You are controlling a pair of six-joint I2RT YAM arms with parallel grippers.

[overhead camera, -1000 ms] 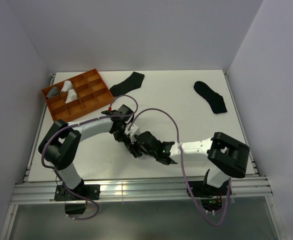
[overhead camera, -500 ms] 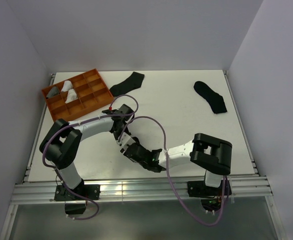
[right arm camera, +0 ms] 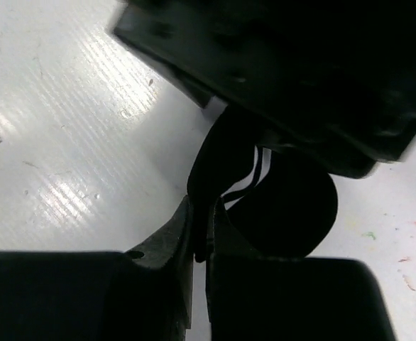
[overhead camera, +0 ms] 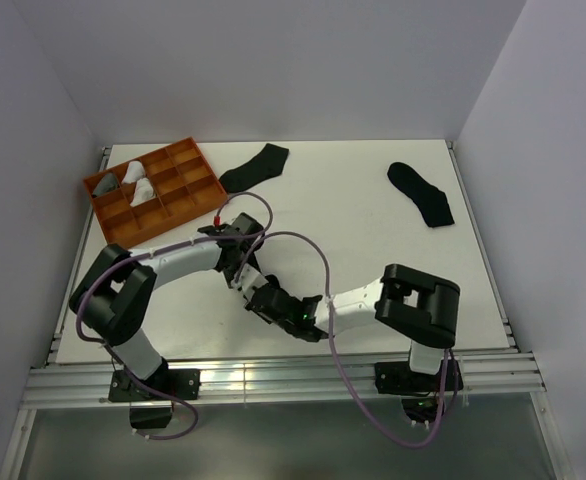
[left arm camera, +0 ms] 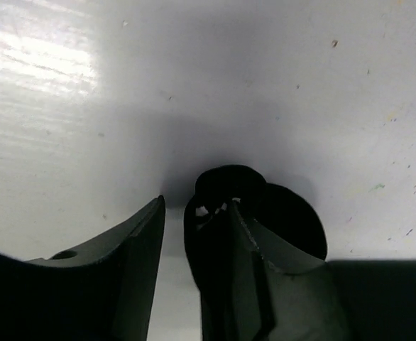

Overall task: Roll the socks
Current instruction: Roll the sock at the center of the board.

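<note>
Right pincer (right arm camera: 199, 245) is squeezed almost shut, and its two fingers (right arm camera: 167, 249) pinch a thin fold of the black sock (right arm camera: 293, 206) between them. Just past the fold, the sock curls into a round, loose roll that lies on the white table (overhead camera: 373, 240). Left pincer (left arm camera: 194, 213) comes at the same sock from the other side and is part way open. One of its fingers has the sock looped around it. Its other finger (left arm camera: 130, 270) stands apart from the sock, with a strip of bare table showing in the gap. From above, the two pincers meet tip to tip, and the sock sits between them, left of the middle and toward the near edge of the table. A second black sock (overhead camera: 255, 166) lies flat near the far edge, just beside an orange tray (overhead camera: 173, 180) in the far left corner. A third black sock (overhead camera: 421, 193) lies flat toward the far right corner. White socks (overhead camera: 138, 178) and a grey sock (overhead camera: 106, 183) sit in boxes at the left end of the tray.
</note>
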